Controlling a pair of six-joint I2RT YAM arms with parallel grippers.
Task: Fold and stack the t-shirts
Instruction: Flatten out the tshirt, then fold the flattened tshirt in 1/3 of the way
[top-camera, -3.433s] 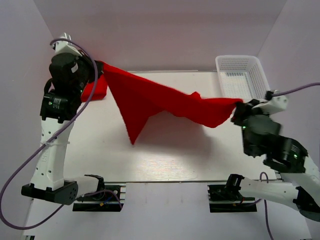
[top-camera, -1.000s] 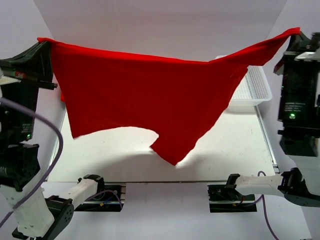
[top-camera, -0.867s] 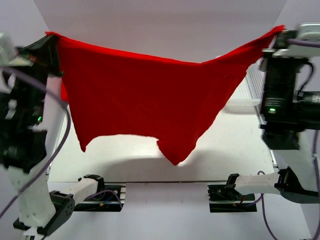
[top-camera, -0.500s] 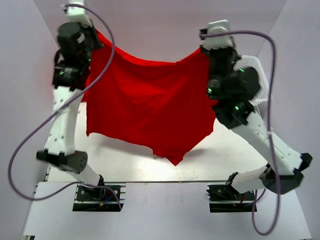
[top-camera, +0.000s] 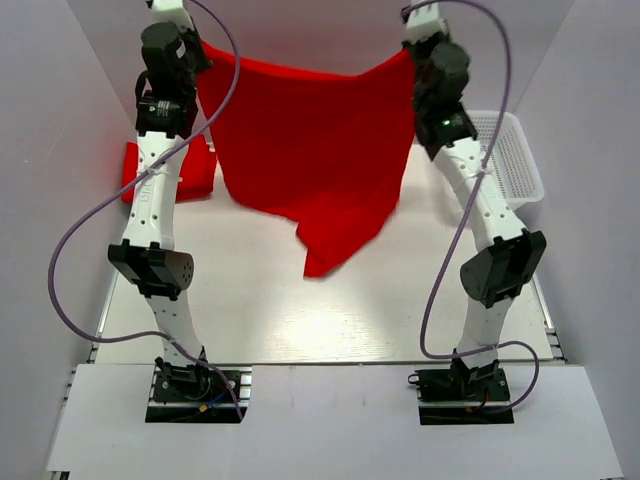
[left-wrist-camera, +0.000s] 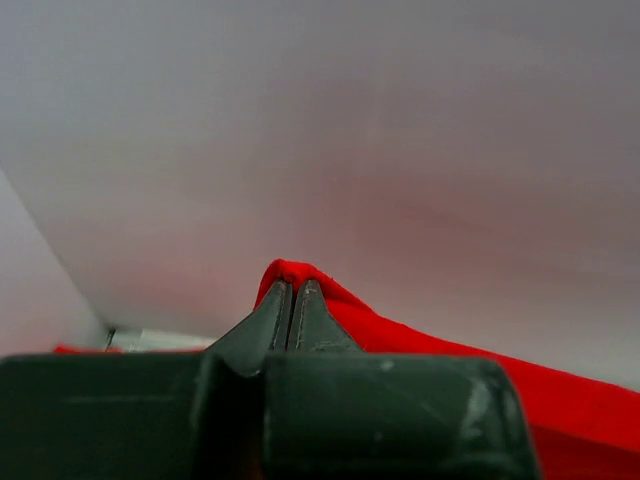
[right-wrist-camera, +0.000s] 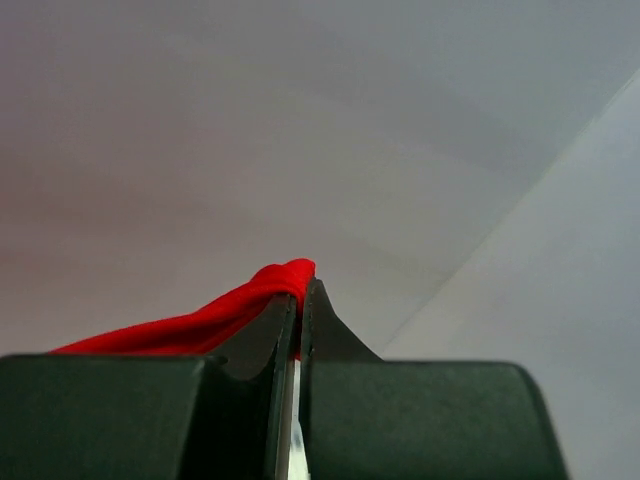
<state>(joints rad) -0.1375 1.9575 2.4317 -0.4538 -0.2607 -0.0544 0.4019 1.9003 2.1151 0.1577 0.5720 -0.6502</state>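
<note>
A red t-shirt (top-camera: 305, 140) hangs spread in the air over the far half of the table, its lowest corner (top-camera: 322, 262) near the table surface. My left gripper (top-camera: 198, 48) is shut on its upper left corner; the cloth shows at the fingertips in the left wrist view (left-wrist-camera: 290, 275). My right gripper (top-camera: 408, 52) is shut on the upper right corner, seen in the right wrist view (right-wrist-camera: 292, 275). Both arms reach up and far back. A second red t-shirt (top-camera: 170, 170) lies folded at the far left of the table.
A white mesh basket (top-camera: 510, 160) stands at the far right of the white table (top-camera: 300, 310). Grey walls close in the left, right and back. Purple cables loop off both arms.
Both arms have swung from high near the camera to far back over the table, carrying the stretched shirt away and closer together. The folded shirt at far left has come into view.
</note>
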